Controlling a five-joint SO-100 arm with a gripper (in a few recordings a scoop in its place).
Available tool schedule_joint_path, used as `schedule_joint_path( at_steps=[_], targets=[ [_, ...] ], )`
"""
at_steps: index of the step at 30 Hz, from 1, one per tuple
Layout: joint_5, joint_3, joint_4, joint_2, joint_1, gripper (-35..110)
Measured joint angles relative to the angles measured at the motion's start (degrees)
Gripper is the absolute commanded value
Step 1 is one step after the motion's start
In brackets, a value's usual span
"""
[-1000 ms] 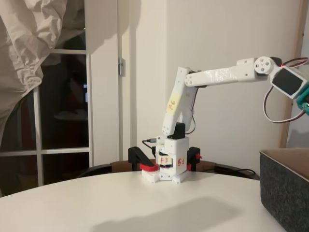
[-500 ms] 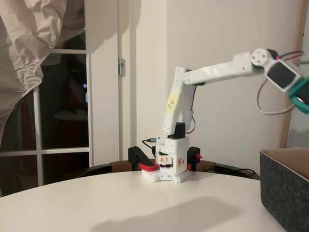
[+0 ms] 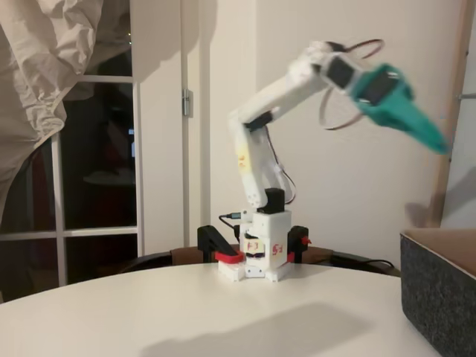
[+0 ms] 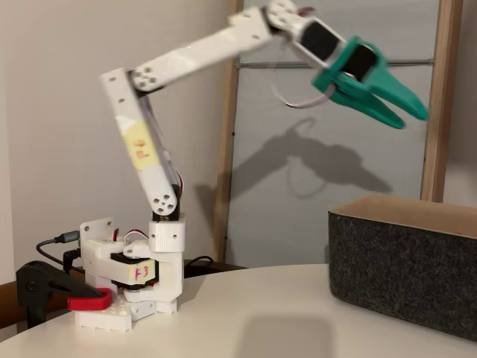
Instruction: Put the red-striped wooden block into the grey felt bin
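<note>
We saw the white arm (image 4: 186, 56) stretched up from its base (image 3: 260, 249) on the round white table (image 3: 186, 312), carrying the teal gripper (image 4: 410, 112) high in the air. In one fixed view its two pointed fingers (image 4: 376, 110) stood a small way apart at the tips, with nothing between them; in the other fixed view the gripper (image 3: 435, 141) was smeared by motion, and we could not read its opening there. It pointed down and to the right in both fixed views.

Below the gripper, well apart from it and a little to the right as pictured, sat the grey felt bin (image 4: 402, 280) on the table, with its tan inner rim (image 4: 417, 209) showing along the top edge. In the other fixed view the bin (image 3: 439, 290) was cut off by the right edge of the picture. We could not see into the bin from either camera, and we could not tell where the red-striped wooden block lay.

Behind the arm, far to the gripper's left, were a dark window (image 3: 97, 156) and a pale hanging cloth (image 3: 44, 74).
</note>
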Motion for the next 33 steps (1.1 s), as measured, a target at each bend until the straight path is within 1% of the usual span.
schedule_joint_path(
  at_steps=[3, 6, 9, 14, 18, 21, 25, 28, 33],
  targets=[
    [5.36, 1.85, 4.39, 7.03, 5.54, 18],
    [12.83, 2.9, 8.0, 11.78, 14.06, 16],
    [22.06, 3.16, 11.07, 15.38, 25.05, 16],
    [35.33, 3.08, 12.66, 16.7, 45.79, 15],
    [41.75, 3.96, 13.27, 16.79, 59.85, 17],
    [45.0, 6.68, 13.27, 16.79, 67.32, 16],
    [47.64, 10.9, 10.72, 16.79, 74.44, 12],
    [50.89, 15.47, 5.01, 16.79, 79.01, 9],
    [59.85, 24.43, -4.04, 17.14, 83.32, 9]
  ],
)
